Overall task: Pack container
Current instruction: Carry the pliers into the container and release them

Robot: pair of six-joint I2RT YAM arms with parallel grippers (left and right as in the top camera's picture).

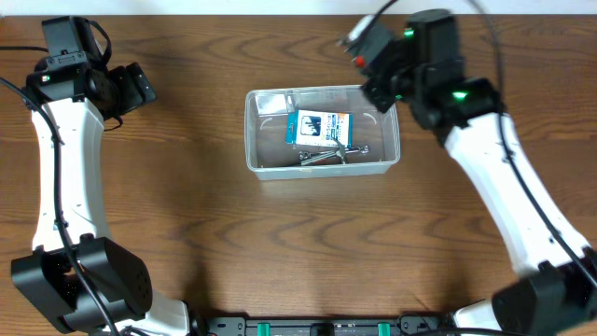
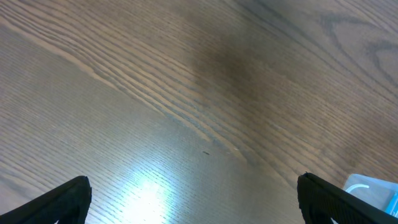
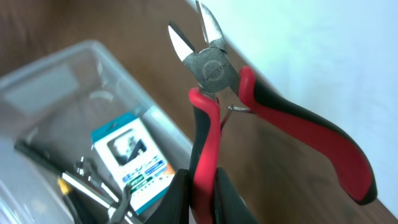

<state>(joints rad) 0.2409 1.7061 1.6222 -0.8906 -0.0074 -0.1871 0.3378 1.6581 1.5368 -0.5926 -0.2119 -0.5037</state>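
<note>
The clear plastic container (image 1: pixel 322 169) sits mid-table; its rim (image 3: pixel 93 51) also fills the left of the right wrist view. Inside lie a small blue-and-white box (image 1: pixel 322 128) (image 3: pixel 134 158) and some metal tools (image 1: pixel 328 155) (image 3: pixel 93 186). My right gripper (image 1: pixel 381 73) (image 3: pixel 203 182) is shut on one red handle of a pair of side cutters (image 3: pixel 214 68). It holds them above the container's far right corner, cutter head (image 1: pixel 356 39) pointing away. My left gripper (image 1: pixel 140 86) (image 2: pixel 193 199) stands open over bare wood at the far left, nothing between its fingers.
The wooden table's far edge (image 1: pixel 280 7) runs well behind the container and the right gripper. A corner of the container (image 2: pixel 373 186) shows at the lower right of the left wrist view.
</note>
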